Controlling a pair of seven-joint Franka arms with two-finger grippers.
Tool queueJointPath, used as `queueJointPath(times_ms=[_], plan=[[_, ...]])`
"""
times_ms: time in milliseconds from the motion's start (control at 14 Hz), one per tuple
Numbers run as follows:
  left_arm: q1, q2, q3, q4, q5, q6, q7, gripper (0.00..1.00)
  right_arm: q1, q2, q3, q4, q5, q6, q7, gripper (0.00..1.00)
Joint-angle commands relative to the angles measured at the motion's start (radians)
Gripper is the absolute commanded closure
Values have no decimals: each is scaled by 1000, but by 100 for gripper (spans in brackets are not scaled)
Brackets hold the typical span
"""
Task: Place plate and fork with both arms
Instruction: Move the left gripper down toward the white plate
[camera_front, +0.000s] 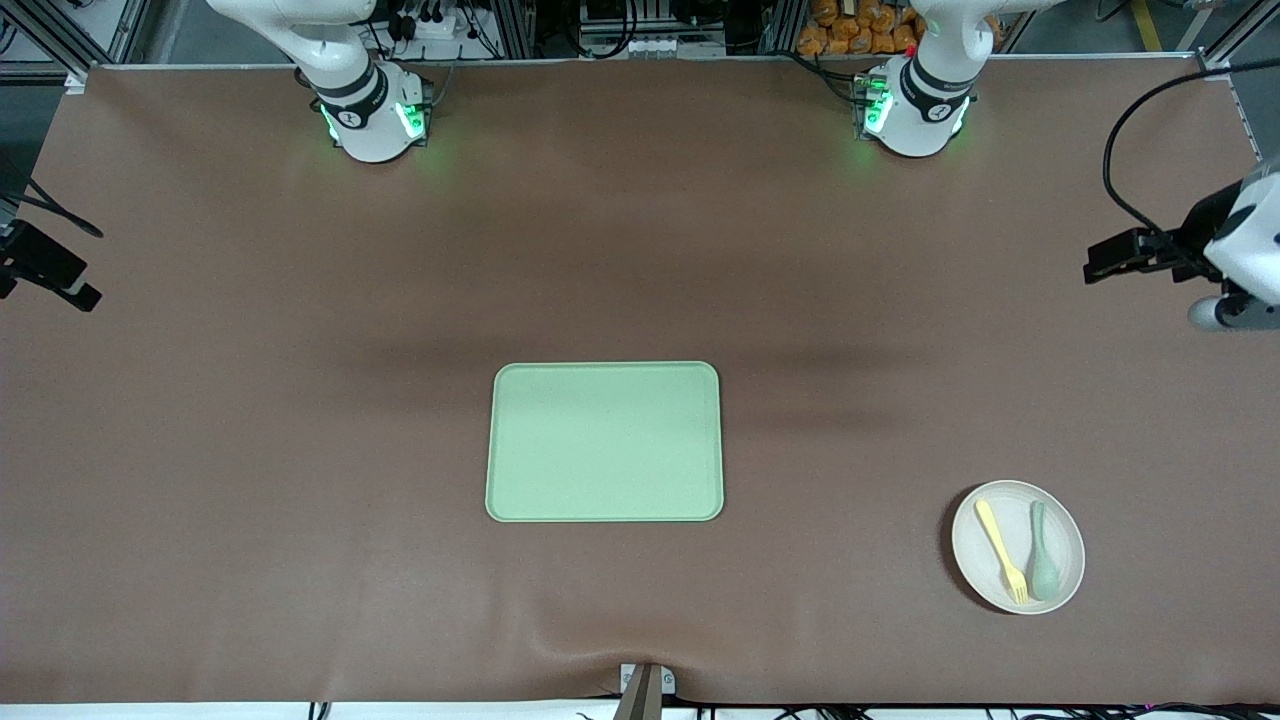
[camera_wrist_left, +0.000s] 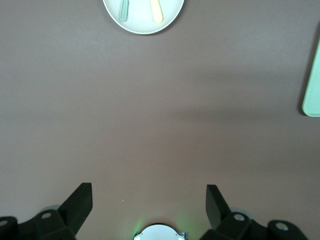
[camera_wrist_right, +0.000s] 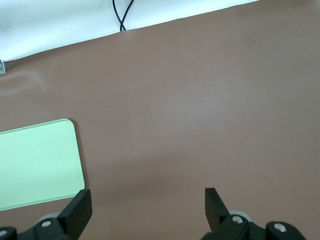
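Brown table (camera_front: 250, 450) holds fork (camera_front: 1001, 549) on plate (camera_front: 1060, 580); left claw (camera_wrist_left: 149, 200) and right claw (camera_wrist_right: 148, 202) both released.

plate (camera_wrist_left: 143, 22): cut off by the left wrist view's edge; only part of its round rim shows there.
fork (camera_wrist_left: 156, 11): in the left wrist view only a piece of the handle shows, tines out of frame.
spoon (camera_wrist_left: 123, 10): likewise cut by that edge, bowl unseen.
tray (camera_wrist_left: 312, 85): only one rounded corner shows in the left wrist view; in the right wrist view it runs off the frame's side.
left gripper (camera_wrist_left: 149, 200): only the two fingertips show, spread apart; body cropped.
right gripper (camera_wrist_right: 148, 202): same, fingertips spread, rest cropped.
arms: upper links leave the front view's top; both hands sit at its side edges, partly cropped.
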Motion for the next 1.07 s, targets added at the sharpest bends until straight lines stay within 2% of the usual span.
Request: queueJointPath(times_ms=[0,430,717,1003], plan=[[53,74,-7,24,12,42,2,0,-8,8,3,23,-7,-18,-8,0],[134,235,-7,24,35,223,10,0,-8,8,3,23,-7,-20,-8,0],[191,340,-7,28,72,374,88,0,-8,8,3,23,-7,-22,-8,0],[206,431,-6,34,85,505,125,0,-8,8,3,23,-7,-22,-8,0]])
